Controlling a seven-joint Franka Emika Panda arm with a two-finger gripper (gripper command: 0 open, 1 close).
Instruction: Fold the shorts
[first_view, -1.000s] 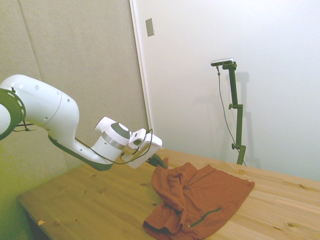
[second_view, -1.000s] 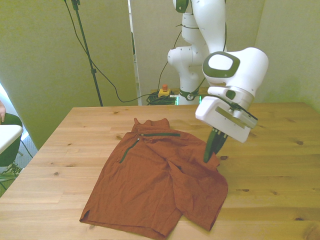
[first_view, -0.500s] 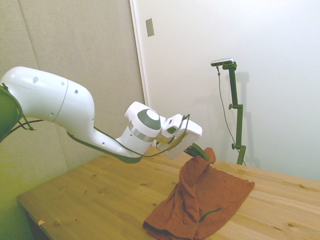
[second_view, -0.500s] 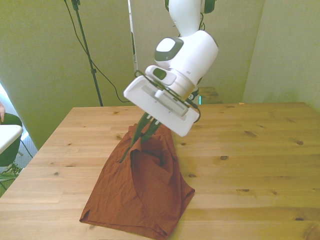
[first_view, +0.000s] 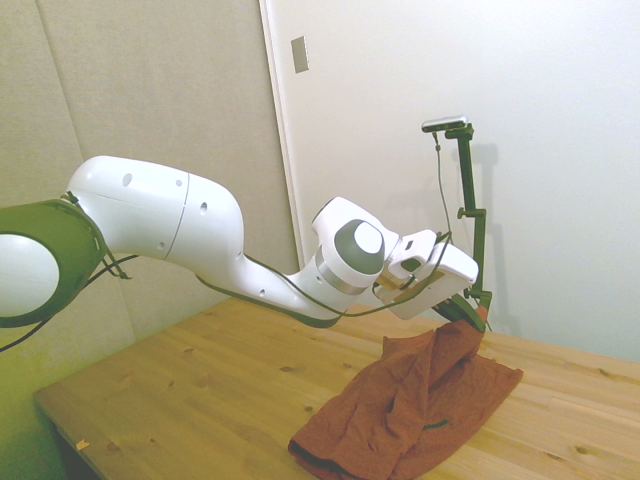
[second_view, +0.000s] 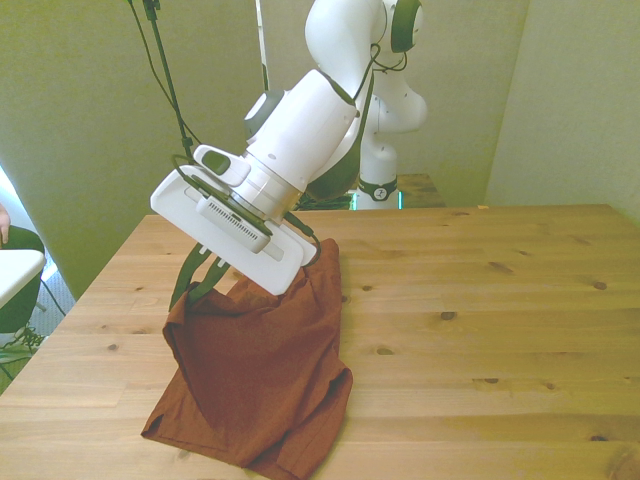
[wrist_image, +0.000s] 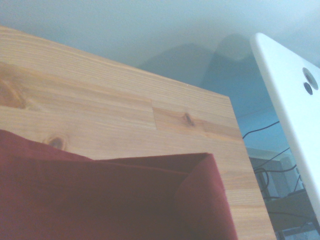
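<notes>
Looking from the side, we see the tool (first_view: 470, 314) clamped on a raised corner of the shorts (first_view: 420, 405), its dark fingers (first_view: 462, 312) pinching the rust-orange fabric at the highest point of the garment. From that pinch the cloth hangs down and away in a slanted drape, and the rest of it lies bunched on the worktop (first_view: 200, 390) below and to the arm's side of the tool. A short dark green zipper line shows on the lower part of the heap in this view.

In the front view we find the tool (second_view: 197, 283) over the end of the shorts (second_view: 255, 370) that lies toward the front view's left, with the white wrist body just above the fabric and partly covering its upper edge. The fingertips (second_view: 186, 280) are together on a fold of cloth there. Beneath the tool the shorts fall as a doubled mass, one layer lying over another, and their lower hem rests on the worktop (second_view: 480, 320) near its near edge.

From the wrist view we make out a folded edge of the shorts (wrist_image: 100, 200) held up above the pale planks of the worktop (wrist_image: 100, 105), the top layer ending in a soft corner.
</notes>
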